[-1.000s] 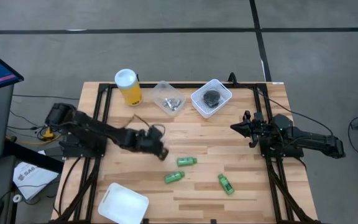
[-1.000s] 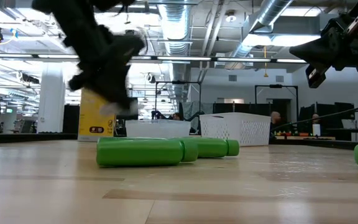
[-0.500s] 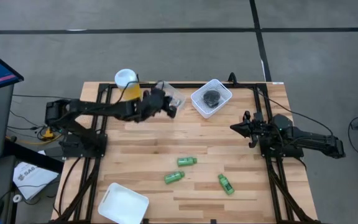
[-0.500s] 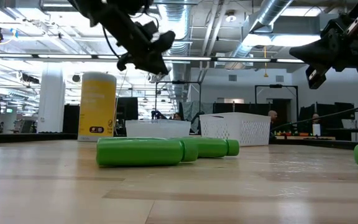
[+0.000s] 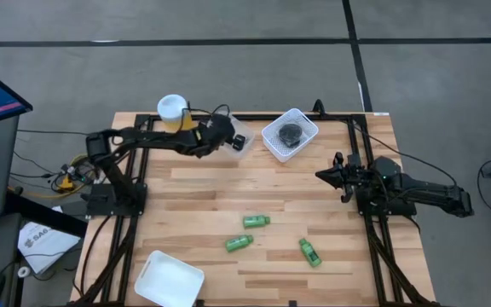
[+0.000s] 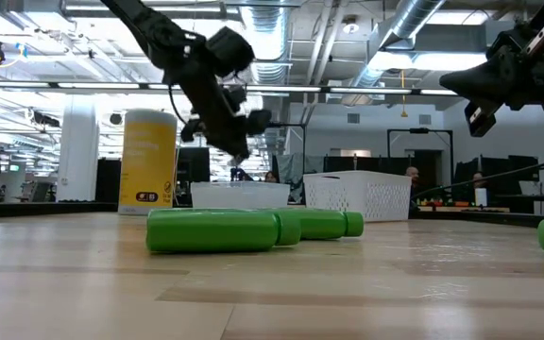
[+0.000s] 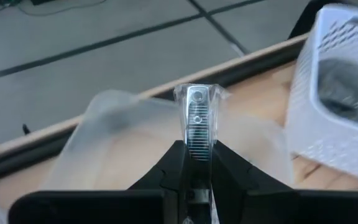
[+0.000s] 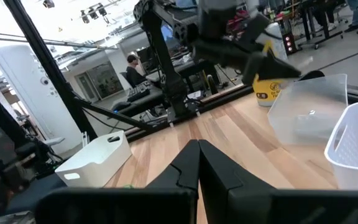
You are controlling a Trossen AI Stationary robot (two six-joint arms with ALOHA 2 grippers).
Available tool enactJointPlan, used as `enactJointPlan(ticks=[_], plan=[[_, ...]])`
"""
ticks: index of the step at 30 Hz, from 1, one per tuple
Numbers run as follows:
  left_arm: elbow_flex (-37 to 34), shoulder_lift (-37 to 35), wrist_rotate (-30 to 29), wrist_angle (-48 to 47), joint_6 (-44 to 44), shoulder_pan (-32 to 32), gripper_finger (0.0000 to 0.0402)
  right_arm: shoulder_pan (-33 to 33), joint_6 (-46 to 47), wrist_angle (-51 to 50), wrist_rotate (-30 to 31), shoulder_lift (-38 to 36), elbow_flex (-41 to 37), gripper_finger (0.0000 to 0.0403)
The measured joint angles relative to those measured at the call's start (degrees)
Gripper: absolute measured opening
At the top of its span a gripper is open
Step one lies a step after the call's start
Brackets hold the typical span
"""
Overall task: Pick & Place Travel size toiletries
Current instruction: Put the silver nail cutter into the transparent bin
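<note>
We have the left gripper [image 5: 225, 136] raised over the clear tub [image 5: 239, 139] at the far edge of the table [image 5: 314, 196]; in the left wrist view its fingers [image 7: 235, 171] are pinched narrow on a silvery nail clipper in a clear wrapper, which stands up between them with its tip over the tub's opening; we judge it is held high so it can drop inside rather than catch the rim; the tub seems to be the place for the nail clippers, since silvery pieces already show inside it from above.

The white basket [image 5: 305, 128] just beside the tub holds a dark round piece [image 5: 290, 133]; we take it that sorting goes by kind, which would explain why each container sits alone along the back.

Three green bottles [image 5: 256, 221] lie on their sides near the middle of the table, apart from one another and untouched; lying flat, they may roll if nudged. A white bin [image 5: 169, 277] waits at the near left corner, perhaps for them. The yellow canister [image 5: 176, 118] stands left of the tub, close to the left arm's reach, so we would lower straight down.

The right gripper [image 5: 324, 175] hovers at the right side, well clear of the work; its fingers look closed together on nothing in its wrist view.
</note>
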Motion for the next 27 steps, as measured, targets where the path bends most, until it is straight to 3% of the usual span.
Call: enactJointPlan(ticks=[11, 22, 27], plan=[[0.0, 5.3, 0.0, -0.2, -0.2, 0.8, 0.0039, 0.0, 0.0, -0.3, 0.0, 0.0, 0.0, 0.0], [0.0, 5.5, 0.3, -0.4, -0.2, 2.3, 0.0054, 0.0, 0.0, -0.2, 0.1, 0.0, 0.0, 0.0], [0.0, 5.5, 0.3, -0.4, 0.3, 2.1, 0.0085, 0.0, 0.0, -0.2, 0.1, 0.0, 0.0, 0.0]])
